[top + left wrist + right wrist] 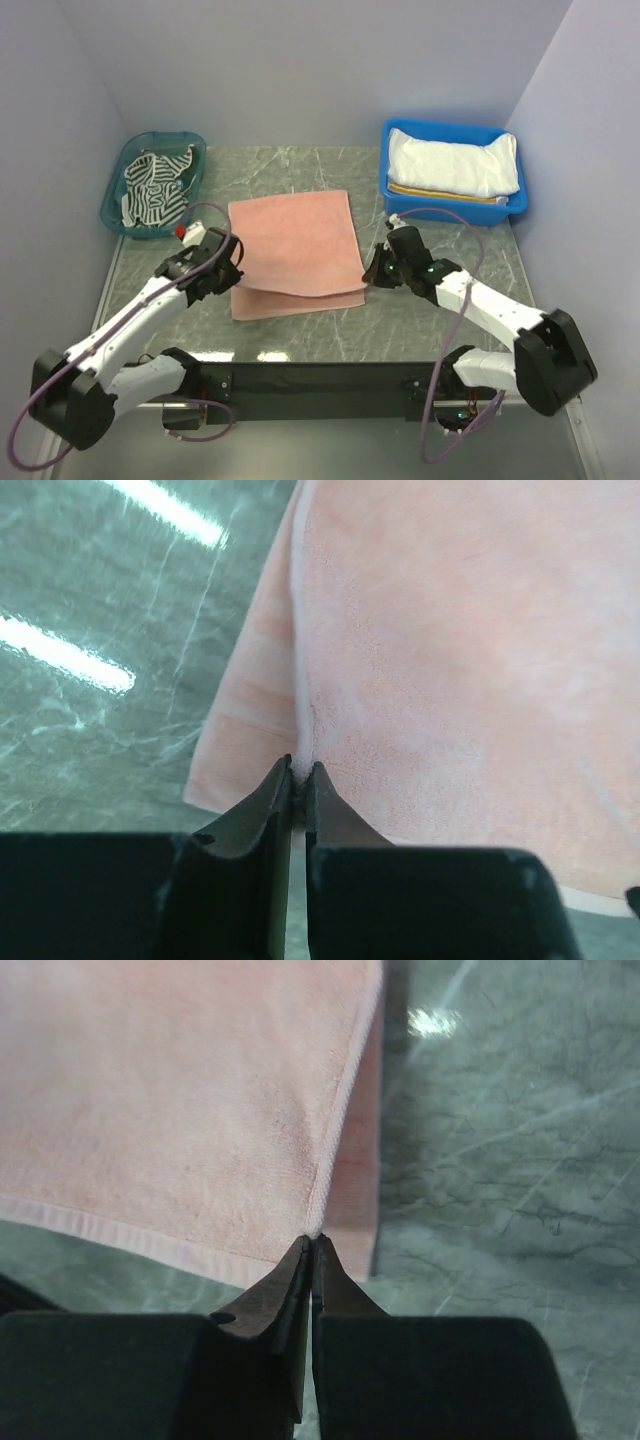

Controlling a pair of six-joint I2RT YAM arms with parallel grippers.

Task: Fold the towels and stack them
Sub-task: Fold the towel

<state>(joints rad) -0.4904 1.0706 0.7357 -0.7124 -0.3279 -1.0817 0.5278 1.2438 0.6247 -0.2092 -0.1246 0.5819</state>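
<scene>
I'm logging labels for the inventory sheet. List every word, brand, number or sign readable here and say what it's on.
None: no text can be read in any view. The salmon towel, teal basket, blue bin and table carry no words, labels or numbers; the striped towel shows only stripes.
</scene>
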